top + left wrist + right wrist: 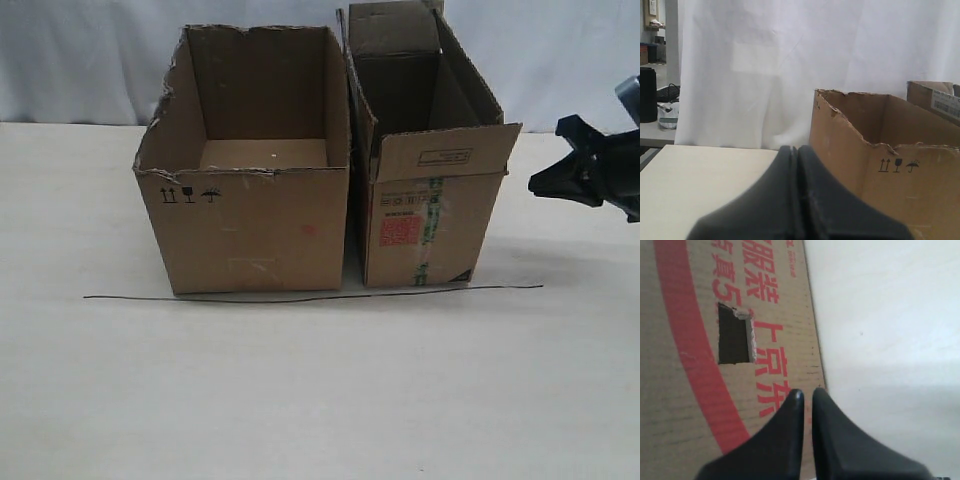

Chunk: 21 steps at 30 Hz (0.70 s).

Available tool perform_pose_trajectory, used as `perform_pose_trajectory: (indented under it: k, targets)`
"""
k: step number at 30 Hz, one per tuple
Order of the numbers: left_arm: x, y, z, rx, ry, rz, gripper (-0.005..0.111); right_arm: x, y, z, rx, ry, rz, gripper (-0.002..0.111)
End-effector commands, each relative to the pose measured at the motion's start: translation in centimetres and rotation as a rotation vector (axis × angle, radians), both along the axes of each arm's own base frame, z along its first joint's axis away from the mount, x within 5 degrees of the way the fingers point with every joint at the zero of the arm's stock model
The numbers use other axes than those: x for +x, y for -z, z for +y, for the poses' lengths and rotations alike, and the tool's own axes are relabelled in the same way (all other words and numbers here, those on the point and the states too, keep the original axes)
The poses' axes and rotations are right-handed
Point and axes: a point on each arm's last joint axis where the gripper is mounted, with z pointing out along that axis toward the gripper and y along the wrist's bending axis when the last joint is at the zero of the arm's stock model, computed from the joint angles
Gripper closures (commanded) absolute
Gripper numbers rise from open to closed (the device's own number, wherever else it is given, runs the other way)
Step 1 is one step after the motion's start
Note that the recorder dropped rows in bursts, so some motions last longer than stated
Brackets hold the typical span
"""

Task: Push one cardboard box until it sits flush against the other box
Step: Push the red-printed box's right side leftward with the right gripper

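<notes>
Narrow red-printed carton (420, 215) on the table (320, 400), just beside the wider torn-edged carton (255, 225), a thin gap at their fronts.
Open-topped and empty, it should slide lightly, though its walls will flex: push low, mid-length, on the long red-printed side. Its long axis runs away from the exterior camera, labelled end forward. The right gripper (537, 184) hangs clear of that side, fingers nearly together, empty; the left gripper (796, 150) is likewise closed.

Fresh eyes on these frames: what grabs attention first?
Two open cartons stand side by side on the table: the wider plain carton, top edges torn ragged, on the left and the narrow red-printed carton on the right, a slim gap at their bases. The right gripper hangs right of that carton, clear of it; a thin dark line runs along the boxes' fronts.
</notes>
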Motion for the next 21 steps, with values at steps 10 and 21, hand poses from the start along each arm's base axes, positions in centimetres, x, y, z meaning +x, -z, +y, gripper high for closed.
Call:
perform_pose_trajectory:
  k: [10,21]
  targets:
    - [0.0,0.0,-0.1,-0.002,0.01,-0.007,0.107,0.5,0.4,-0.9,-0.078,0.046,-0.009,0.103]
    - [0.0,0.0,-0.1,-0.002,0.01,-0.007,0.107,2.9,2.5,0.0,0.103,-0.17,0.144,0.103]
